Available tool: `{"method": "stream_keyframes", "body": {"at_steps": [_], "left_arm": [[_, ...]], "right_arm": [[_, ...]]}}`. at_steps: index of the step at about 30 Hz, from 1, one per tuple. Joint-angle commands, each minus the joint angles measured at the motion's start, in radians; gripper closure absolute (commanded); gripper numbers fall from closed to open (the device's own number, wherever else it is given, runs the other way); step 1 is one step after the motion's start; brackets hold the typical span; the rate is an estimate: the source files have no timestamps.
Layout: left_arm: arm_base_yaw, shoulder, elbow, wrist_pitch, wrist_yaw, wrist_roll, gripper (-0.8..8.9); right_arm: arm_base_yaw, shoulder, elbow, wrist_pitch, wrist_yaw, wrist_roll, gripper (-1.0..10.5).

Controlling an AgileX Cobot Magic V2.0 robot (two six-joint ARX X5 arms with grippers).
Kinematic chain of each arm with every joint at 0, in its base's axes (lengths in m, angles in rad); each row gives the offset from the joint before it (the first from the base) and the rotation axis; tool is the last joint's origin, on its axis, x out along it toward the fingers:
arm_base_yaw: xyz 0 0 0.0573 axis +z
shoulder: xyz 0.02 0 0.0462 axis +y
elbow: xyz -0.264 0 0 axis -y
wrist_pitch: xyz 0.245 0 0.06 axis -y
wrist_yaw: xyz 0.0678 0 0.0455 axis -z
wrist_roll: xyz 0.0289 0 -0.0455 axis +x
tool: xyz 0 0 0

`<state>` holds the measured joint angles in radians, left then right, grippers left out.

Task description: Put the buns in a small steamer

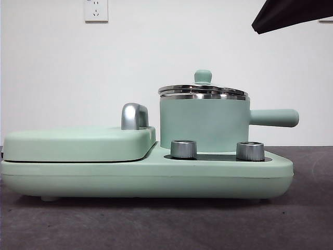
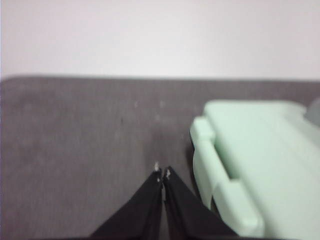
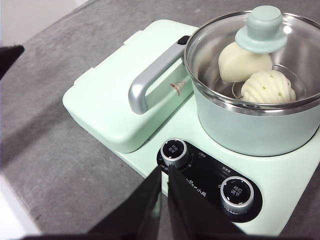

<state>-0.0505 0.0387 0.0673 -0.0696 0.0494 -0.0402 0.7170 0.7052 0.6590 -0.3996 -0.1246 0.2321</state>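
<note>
The small steamer point(image 1: 203, 125) stands on the right half of a mint-green cooker, its glass lid point(image 3: 262, 27) closed on top. Through the lid, both buns lie inside the steamer point(image 3: 260, 125): the smooth off-white one point(image 3: 240, 62) and the ridged cream one point(image 3: 267, 87), side by side and touching. My right gripper point(image 3: 164, 172) hovers shut and empty over the cooker's front edge, high above the knobs and apart from the steamer. Shut and empty too, my left gripper point(image 2: 162, 172) hangs low over the grey table beside the cooker's griddle end.
A flat griddle lid point(image 1: 78, 143) with a chrome handle point(image 1: 134, 115) covers the cooker's left half. Two steel knobs point(image 1: 183, 148) point(image 1: 250, 150) stand in front of the steamer, whose side handle point(image 1: 276, 117) points right. A black arm tip point(image 1: 291, 13) shows at the top right corner.
</note>
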Motion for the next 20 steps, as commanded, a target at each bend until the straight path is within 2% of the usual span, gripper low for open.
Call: {"method": "stream_keyframes", "body": {"at_steps": [1,17,19,20], "left_arm": [[0.000,-0.039,-0.042,0.056,-0.002,0.009,8.06],[0.000,-0.034,-0.054,0.063,-0.002,0.009,8.06],[0.000,-0.034,-0.054,0.063,-0.002,0.009,8.06],[0.000,-0.034,-0.054,0.063,-0.002,0.009,8.06]], "right_arm": [[0.008,0.003,0.005,0.011,0.000,-0.004,9.3],[0.008,0.003,0.005,0.013,0.002,-0.008,9.3],[0.002,-0.003,0.005,0.013,0.006,-0.055,9.3],[-0.011,-0.014,0.005,0.015,0.029,-0.121,9.3]]}}
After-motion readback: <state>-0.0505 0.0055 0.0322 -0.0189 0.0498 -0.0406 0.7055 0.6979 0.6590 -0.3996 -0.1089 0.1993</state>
